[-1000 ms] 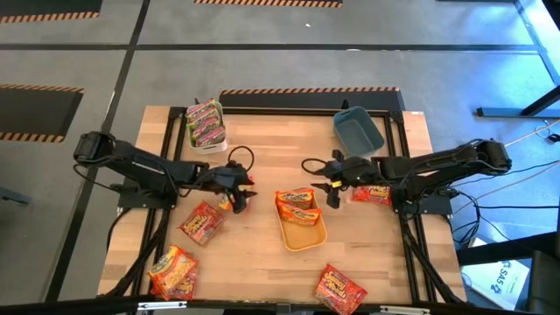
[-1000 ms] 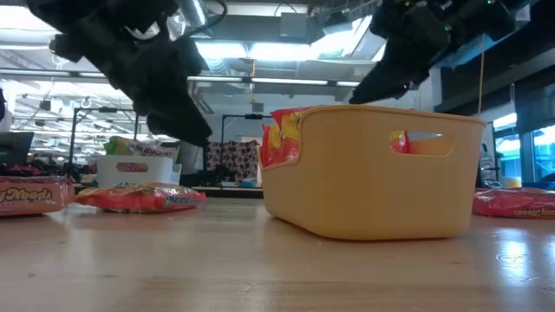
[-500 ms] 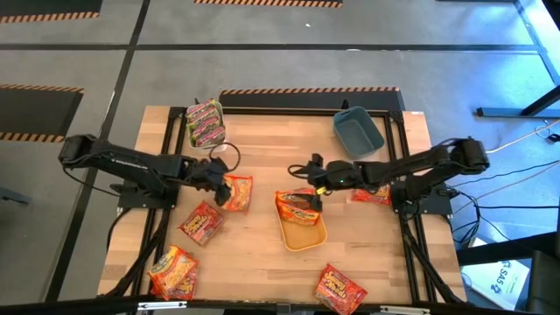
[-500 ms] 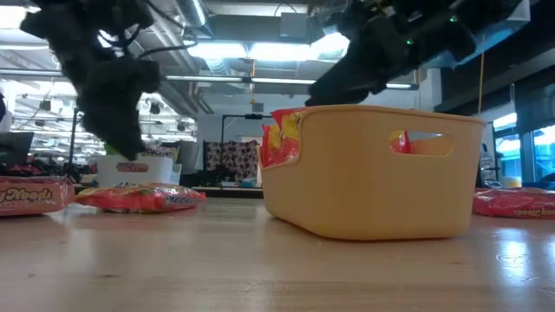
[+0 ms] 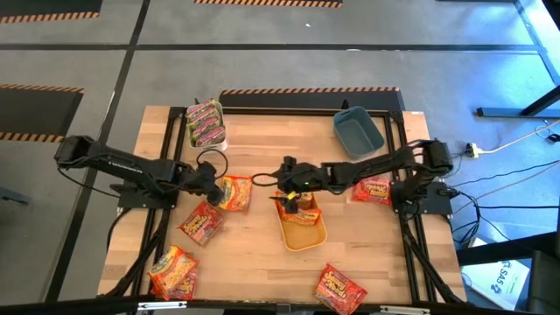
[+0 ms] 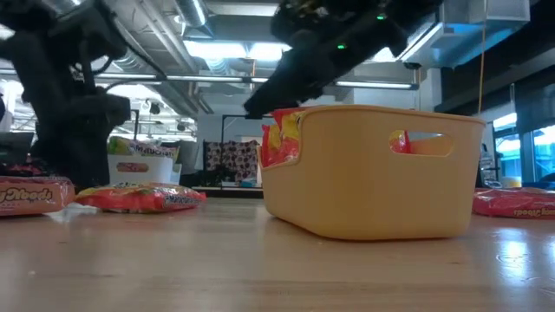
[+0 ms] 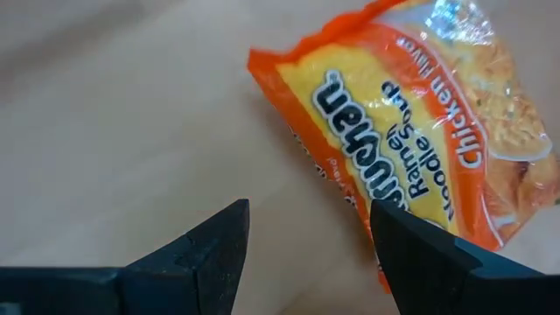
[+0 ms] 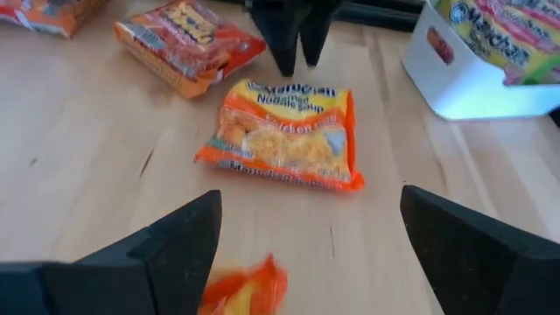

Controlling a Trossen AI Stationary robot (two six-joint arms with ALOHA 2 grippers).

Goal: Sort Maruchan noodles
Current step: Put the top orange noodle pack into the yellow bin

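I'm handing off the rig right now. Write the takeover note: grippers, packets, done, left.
Left gripper: open, empty, beside an orange packet lying on the table.
Right gripper: open, empty, over the yellow bin.
Done: green-pink packets in the white bin; two orange packets in the yellow bin.
Left: two orange packets, plus three red packets loose on the table. Blue bin looks empty.

One camera hangs overhead, looking straight down on the whole tabletop (image 5: 367,254) and both arms. Another sits at tabletop height, close to the yellow bin (image 6: 381,173), facing level into the room. Each wrist camera looks past its own fingers, and both share an orange noodle packet (image 7: 420,149) (image 8: 289,136).
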